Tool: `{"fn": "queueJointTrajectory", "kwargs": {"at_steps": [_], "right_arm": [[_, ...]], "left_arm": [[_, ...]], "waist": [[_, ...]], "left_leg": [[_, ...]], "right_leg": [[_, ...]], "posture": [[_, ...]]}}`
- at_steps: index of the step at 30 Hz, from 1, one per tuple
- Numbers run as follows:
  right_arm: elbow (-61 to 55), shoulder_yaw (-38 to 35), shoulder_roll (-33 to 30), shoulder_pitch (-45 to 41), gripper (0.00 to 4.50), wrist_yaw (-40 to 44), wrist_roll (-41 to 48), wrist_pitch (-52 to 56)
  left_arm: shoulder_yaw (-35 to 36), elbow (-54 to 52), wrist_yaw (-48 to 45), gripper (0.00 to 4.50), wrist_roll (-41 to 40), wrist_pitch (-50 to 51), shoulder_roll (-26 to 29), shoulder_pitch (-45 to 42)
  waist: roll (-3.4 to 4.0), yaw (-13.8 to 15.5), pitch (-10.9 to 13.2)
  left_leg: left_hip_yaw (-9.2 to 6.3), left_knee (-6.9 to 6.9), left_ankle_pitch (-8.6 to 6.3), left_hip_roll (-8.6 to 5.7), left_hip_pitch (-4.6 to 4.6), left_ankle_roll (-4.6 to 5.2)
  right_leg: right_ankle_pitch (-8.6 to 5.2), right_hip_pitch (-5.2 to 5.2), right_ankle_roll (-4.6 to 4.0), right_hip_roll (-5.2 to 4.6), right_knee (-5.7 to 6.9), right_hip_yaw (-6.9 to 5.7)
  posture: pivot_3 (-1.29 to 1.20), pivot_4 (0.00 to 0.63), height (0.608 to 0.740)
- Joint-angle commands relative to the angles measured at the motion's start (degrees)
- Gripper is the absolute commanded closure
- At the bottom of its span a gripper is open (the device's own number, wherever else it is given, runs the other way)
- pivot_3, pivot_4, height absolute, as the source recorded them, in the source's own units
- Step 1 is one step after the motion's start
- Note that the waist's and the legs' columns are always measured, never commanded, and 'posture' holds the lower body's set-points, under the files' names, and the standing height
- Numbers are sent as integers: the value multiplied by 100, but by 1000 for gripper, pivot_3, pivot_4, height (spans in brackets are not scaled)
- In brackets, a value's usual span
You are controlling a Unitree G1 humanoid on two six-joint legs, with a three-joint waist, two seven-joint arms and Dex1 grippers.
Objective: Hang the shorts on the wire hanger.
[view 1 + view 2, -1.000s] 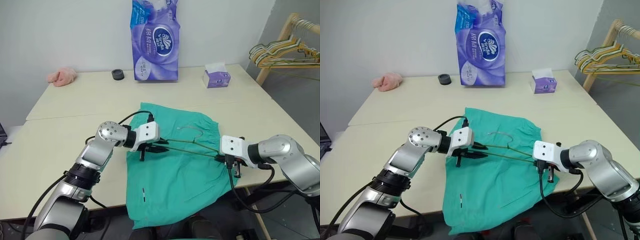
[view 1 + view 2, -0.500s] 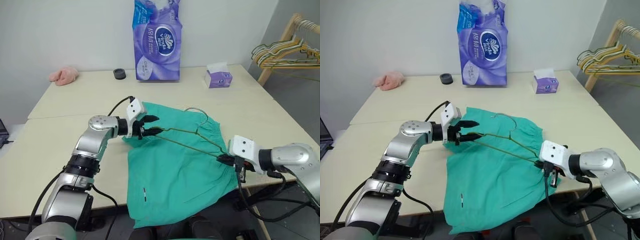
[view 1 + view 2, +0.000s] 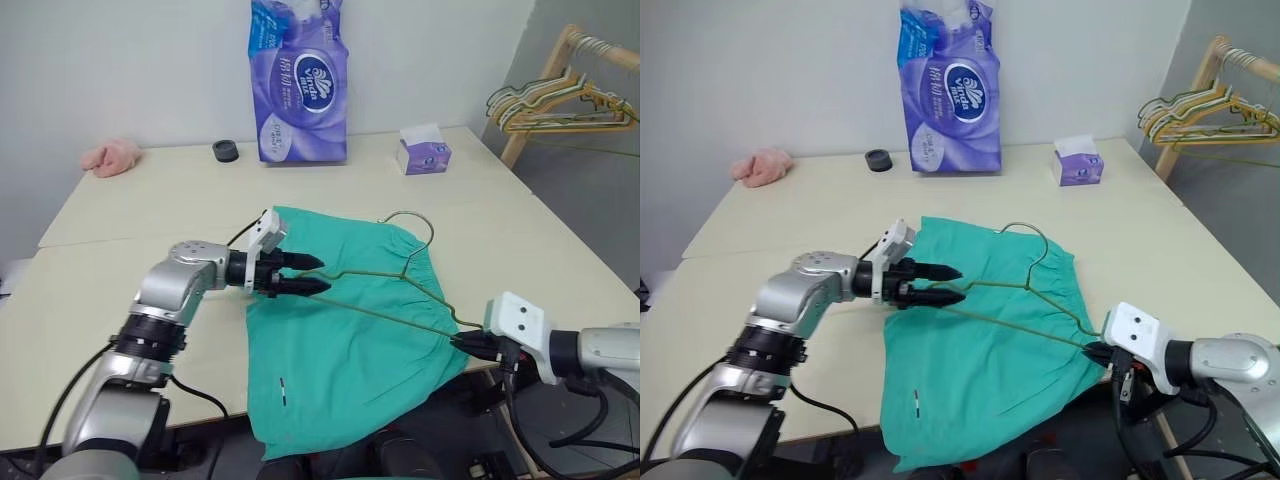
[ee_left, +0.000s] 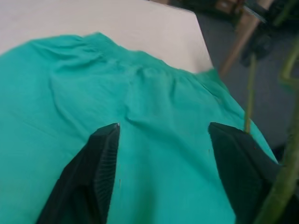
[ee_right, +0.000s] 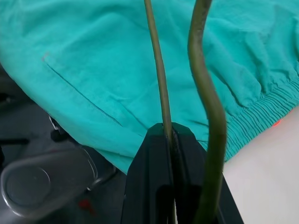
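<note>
- My left claw (image 3: 312, 274) now stands with its two black fingers spread wide; a second ago they sat close together at the left corner of the wire hanger (image 3: 400, 300).
- That corner of the hanger now lies just beside my left fingertips, and I cannot tell whether the lower finger touches it.
- My right claw (image 3: 466, 342) has drawn back toward the near right edge of the counter (image 3: 120, 210) since the earlier frame, and the hanger has come along with it.
- My right claw is clamped shut on the hanger's right corner; in the right wrist view the thin wire (image 5: 161, 93) runs straight into the closed jaws.
- The hanger slopes above the shorts (image 3: 340, 350), with its hook (image 3: 410, 225) over the waistband at the far side.
- The shorts lie spread flat on the counter, waistband toward my right, and the near hem droops over the counter's front edge.
- They are not on the hanger; the wire is held above the cloth.
- At the far side of the counter stand a purple tissue pack (image 3: 298, 85), a small tissue box (image 3: 424, 153), a dark round thing (image 3: 226, 151) and a pink cloth (image 3: 108, 155).
- A wooden rack with more hangers (image 3: 560, 95) stands off to the right.
</note>
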Motion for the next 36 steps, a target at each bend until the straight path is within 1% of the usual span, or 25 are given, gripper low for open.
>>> {"fn": "queueJointTrajectory", "kwargs": {"at_steps": [1,5,8,12,15,17,22,24,26,27,29,31,36], "right_arm": [[717,262,-242,-495,4500,-360,-733,-56],[1014,795,-267,-1076,4500,-310,-957,-279],[1187,1053,-289,-1338,4500,-285,-1119,-413],[1533,1170,-449,-1468,4500,-242,-1365,-749],[1653,1180,-462,-1637,4500,-224,-1419,-919],[1625,1248,-393,-1771,4500,-208,-1420,-915],[1513,1403,-269,-1861,4500,-171,-1413,-830],[1462,1426,-204,-1858,4500,-148,-1320,-714],[1365,1377,-103,-1819,4500,-94,-1132,-517],[1334,1398,-112,-1799,4500,-56,-1156,-523],[1333,1483,-134,-1801,4500,-69,-1345,-614],[1343,1579,-141,-1835,4500,-107,-1544,-701],[1197,1538,-75,-1799,4500,-18,-1558,-607]], "left_arm": [[-232,-459,-379,11,135,-187,216,220],[-399,-505,-272,11,420,-579,79,337],[-460,-451,-267,11,654,-921,39,443],[-458,-214,-328,11,938,-1410,124,492],[-286,55,-67,11,925,-1434,-72,345],[-188,79,45,11,806,-1340,-238,310],[-244,-387,-102,11,649,-1081,-236,588],[-115,-683,-74,11,189,-301,-300,623],[-116,-986,-250,11,-232,486,-207,651],[-149,-1022,-300,11,-286,634,-167,678],[-95,-936,-119,11,-379,884,-292,667],[-85,-900,70,11,-367,936,-398,653],[-112,-1138,214,11,-318,922,-411,723]], "waist": [[-1,4,1],[-6,44,4],[-6,63,4],[-8,66,5],[-7,77,5],[-9,84,5],[-8,78,5],[-8,83,5],[-9,82,6],[-10,85,6],[-8,93,5],[-7,101,5],[-8,113,5]], "left_leg": [[-1,1,-1,0,-1,0],[0,3,0,0,-1,0],[3,6,0,-1,-1,0],[0,4,0,0,-4,0],[1,4,0,0,-4,0],[3,8,0,-1,-3,1],[0,2,-1,0,-3,1],[-4,2,-1,0,-5,1],[-3,4,-1,-1,-6,1],[-3,6,-1,-3,-7,1],[-5,8,-1,-3,-5,1],[-5,8,0,-3,-1,1],[-2,8,0,-3,-2,1]], "right_leg": [[0,-1,0,0,-1,0],[0,0,-1,-3,-3,-2],[0,1,-1,-3,-5,0],[0,-3,-1,-4,-5,-2],[1,-2,-2,-5,-3,-1],[1,-1,-2,-6,-3,-2],[4,-5,-7,-6,2,-2],[7,-5,-11,-7,3,-7],[5,-4,-9,-11,5,-7],[4,-4,-7,-12,4,-6],[1,-2,-1,-11,5,-11],[0,-1,-1,-10,7,-11],[1,-2,-2,-9,6,-6]], "posture": [[-192,57,740],[-179,59,740],[-176,63,740],[-162,61,740],[-152,58,740],[-152,58,740],[-142,59,740],[-142,59,740],[-142,59,740],[-135,58,740],[-135,58,740],[-135,58,740],[-142,62,740]]}}
